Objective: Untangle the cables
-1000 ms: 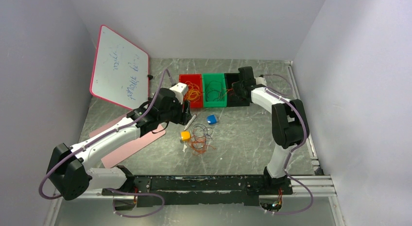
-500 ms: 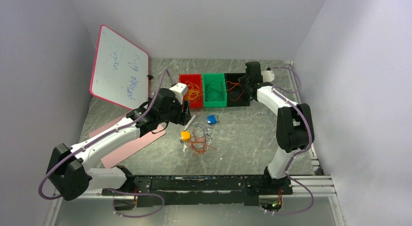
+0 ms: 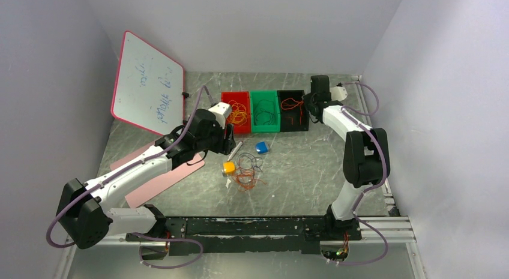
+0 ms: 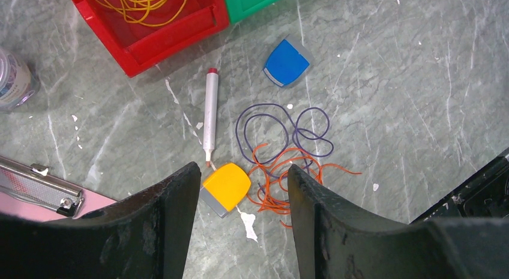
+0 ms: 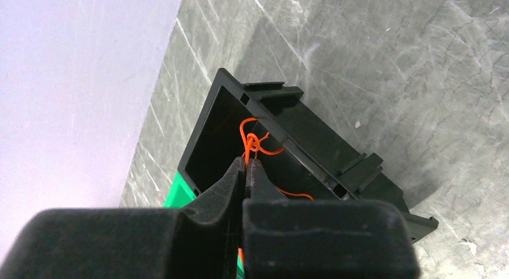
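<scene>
A tangle of red-orange (image 4: 282, 183) and dark purple (image 4: 264, 126) cables lies on the table (image 3: 247, 171). My left gripper (image 4: 240, 180) hovers open above it, empty. Yellow-orange cables (image 4: 141, 0) lie in the red bin (image 3: 235, 111); dark cables lie in the green bin (image 3: 265, 113). My right gripper (image 5: 246, 163) is shut on a red-orange cable (image 5: 255, 141) over the black bin (image 3: 293, 110), at its right end (image 3: 313, 105). The cable's lower part is hidden behind the fingers.
A yellow block (image 4: 227, 186), a blue block (image 4: 287, 62) and a marker pen (image 4: 209, 114) lie beside the tangle. A whiteboard (image 3: 147, 84) leans at back left. A pink clipboard (image 3: 157, 174) lies under the left arm. A small jar (image 4: 13, 78) stands left of the red bin.
My right gripper has moved right, from over the black bin's middle to its right end, drawing the red-orange cable along. The left arm has not moved.
</scene>
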`<state>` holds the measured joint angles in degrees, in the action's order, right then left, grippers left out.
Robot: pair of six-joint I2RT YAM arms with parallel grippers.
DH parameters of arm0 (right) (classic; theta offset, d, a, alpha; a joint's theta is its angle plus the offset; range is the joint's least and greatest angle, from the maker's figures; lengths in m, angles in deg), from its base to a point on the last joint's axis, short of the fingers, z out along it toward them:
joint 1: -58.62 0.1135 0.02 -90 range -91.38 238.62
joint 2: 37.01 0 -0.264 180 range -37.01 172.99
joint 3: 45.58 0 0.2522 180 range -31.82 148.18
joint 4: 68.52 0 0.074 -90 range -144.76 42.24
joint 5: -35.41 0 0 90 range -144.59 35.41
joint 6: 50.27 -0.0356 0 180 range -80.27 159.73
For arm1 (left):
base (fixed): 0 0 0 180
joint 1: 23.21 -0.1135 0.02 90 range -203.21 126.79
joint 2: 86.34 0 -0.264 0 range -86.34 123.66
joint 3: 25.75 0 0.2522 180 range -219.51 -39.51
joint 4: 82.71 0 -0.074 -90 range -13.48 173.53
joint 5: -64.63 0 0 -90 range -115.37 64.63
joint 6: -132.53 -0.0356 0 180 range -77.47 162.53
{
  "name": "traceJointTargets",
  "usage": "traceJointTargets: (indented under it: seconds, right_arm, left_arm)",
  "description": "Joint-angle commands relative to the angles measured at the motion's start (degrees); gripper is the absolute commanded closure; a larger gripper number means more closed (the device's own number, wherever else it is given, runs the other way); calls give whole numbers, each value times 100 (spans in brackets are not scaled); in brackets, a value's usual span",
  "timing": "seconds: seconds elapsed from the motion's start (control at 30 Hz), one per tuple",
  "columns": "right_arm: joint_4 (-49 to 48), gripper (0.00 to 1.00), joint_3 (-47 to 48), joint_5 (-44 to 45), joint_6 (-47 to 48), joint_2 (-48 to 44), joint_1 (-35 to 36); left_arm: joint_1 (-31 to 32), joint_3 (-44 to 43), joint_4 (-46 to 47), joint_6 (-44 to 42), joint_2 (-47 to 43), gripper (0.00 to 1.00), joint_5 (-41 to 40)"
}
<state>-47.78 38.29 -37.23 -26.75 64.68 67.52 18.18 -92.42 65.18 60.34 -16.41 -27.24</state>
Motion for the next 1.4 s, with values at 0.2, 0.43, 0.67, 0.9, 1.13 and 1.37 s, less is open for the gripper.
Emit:
traceJointTargets:
  seconds: [0.2, 0.43, 0.67, 0.9, 1.13, 1.37]
  right_arm:
    - [29, 100, 208, 282, 210, -34, -46]
    - [-89, 100, 373, -45, 628, 115, -39]
    - [111, 100, 837, -912, 1372, 646, -15]
    - [-10, 97, 794, -1138, 1919, 836, -4]
    - [-24, 68, 957, -1231, 2386, 701, -3]
    - [-153, 58, 859, -1323, 2707, 291, -4]
  left_arm:
    - [-36, -58, -55, 4, -146, 40, -113]
    - [-41, -18, -20, 41, -147, 40, -81]
    - [-34, -53, -39, 65, -111, 39, -47]
    - [-35, -45, -49, 79, -120, 39, -37]
    - [-34, -19, -34, 109, -153, 39, -67]
    - [-36, -44, -5, 109, -98, 39, -14]
